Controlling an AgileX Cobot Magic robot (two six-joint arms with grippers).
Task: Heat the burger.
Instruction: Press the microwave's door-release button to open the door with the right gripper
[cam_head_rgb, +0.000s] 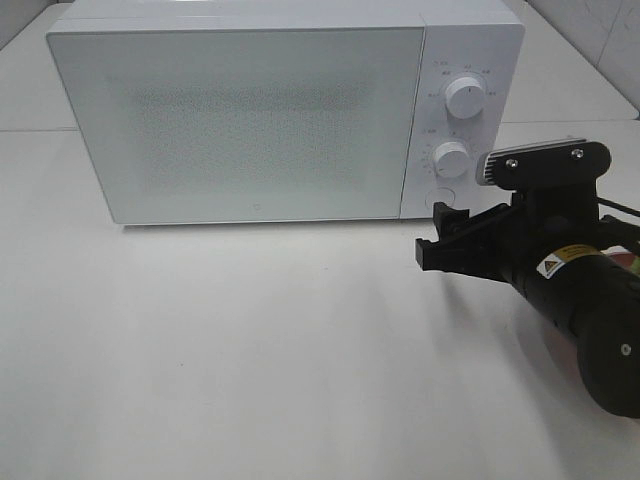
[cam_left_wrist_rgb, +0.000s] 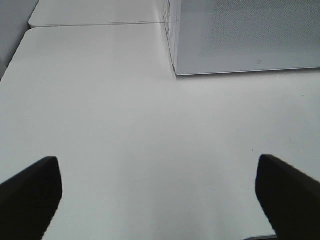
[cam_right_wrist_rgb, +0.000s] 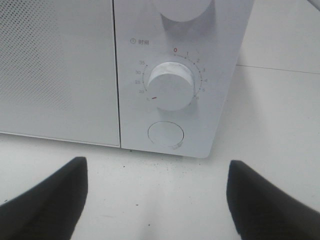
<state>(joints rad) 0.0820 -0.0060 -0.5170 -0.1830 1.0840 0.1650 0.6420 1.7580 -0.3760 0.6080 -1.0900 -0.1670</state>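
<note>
The burger shows in no view. The white microwave (cam_head_rgb: 250, 110) stands at the back of the table with its door shut. My right gripper (cam_head_rgb: 437, 232) is open and empty, just in front of the microwave's round door button (cam_head_rgb: 444, 197), below the lower knob (cam_head_rgb: 451, 158). In the right wrist view the gripper (cam_right_wrist_rgb: 157, 210) has its fingers wide apart, facing the button (cam_right_wrist_rgb: 166, 134) and the timer knob (cam_right_wrist_rgb: 171, 85). My left gripper (cam_left_wrist_rgb: 157, 200) is open and empty above bare table, off the microwave's front left corner (cam_left_wrist_rgb: 175, 72).
The upper knob (cam_head_rgb: 465, 96) sits above the lower one on the control panel. The white table (cam_head_rgb: 220, 350) stretches in front of the microwave. A faint pink patch (cam_head_rgb: 625, 262) shows behind the right arm; I cannot tell what it is.
</note>
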